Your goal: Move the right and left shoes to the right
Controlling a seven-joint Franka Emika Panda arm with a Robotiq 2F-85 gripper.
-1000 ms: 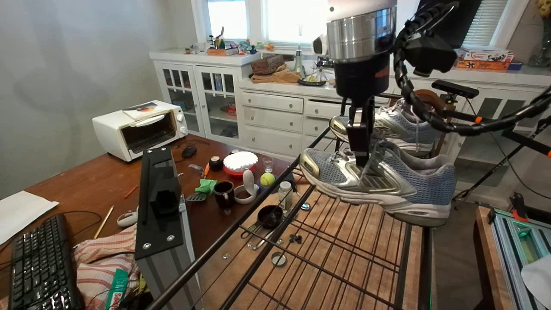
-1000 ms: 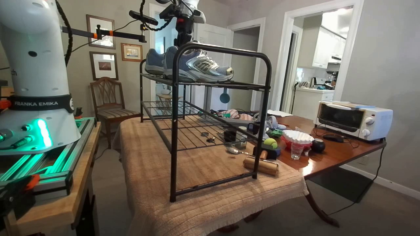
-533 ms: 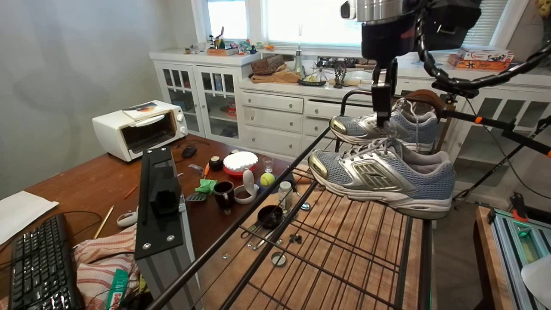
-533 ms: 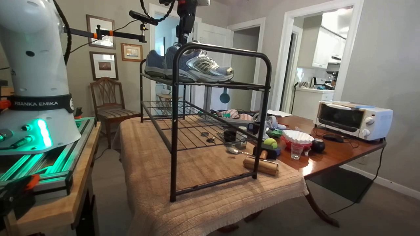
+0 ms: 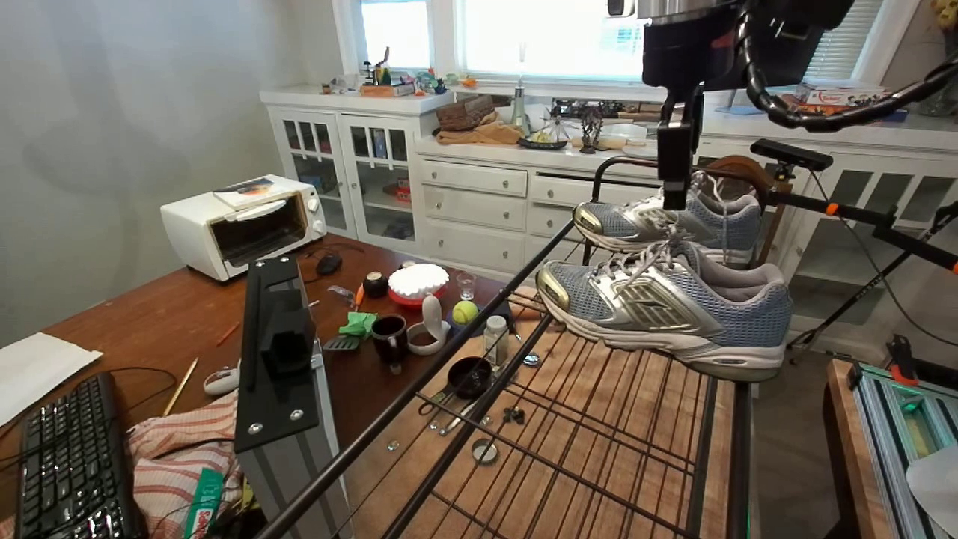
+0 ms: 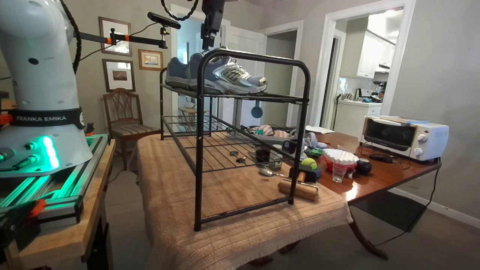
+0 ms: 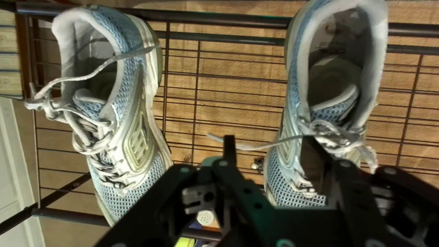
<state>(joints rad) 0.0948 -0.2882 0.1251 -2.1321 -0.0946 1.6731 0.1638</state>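
Note:
Two grey-and-silver running shoes stand side by side on the top shelf of a black wire rack, soles down. In an exterior view the nearer shoe [image 5: 666,307] overlaps the far shoe [image 5: 718,224]. In the wrist view the near one is the right-hand shoe [image 7: 291,113] and the far one is the left-hand shoe [image 7: 137,113]. My gripper [image 7: 271,142] is open and empty, with the right-hand shoe's laces below its jaws. A loose lace [image 7: 253,146] runs past the left finger. My gripper [image 5: 676,198] hangs above the shoes; it also shows in an exterior view [image 6: 206,44].
The rack's end post [image 6: 199,150] and top bar [image 6: 258,56] rise beside the shoes. Several small items lie on and near the towel [image 6: 165,187], including a tennis ball [image 5: 465,312], a mug [image 5: 390,337] and a glass jar [image 5: 495,337]. A toaster oven [image 6: 405,137] stands farther off.
A second ago my gripper was down at the nearer shoe's laces. It has risen clear of the shoe. That shoe shifted slightly and settled, and was let go.

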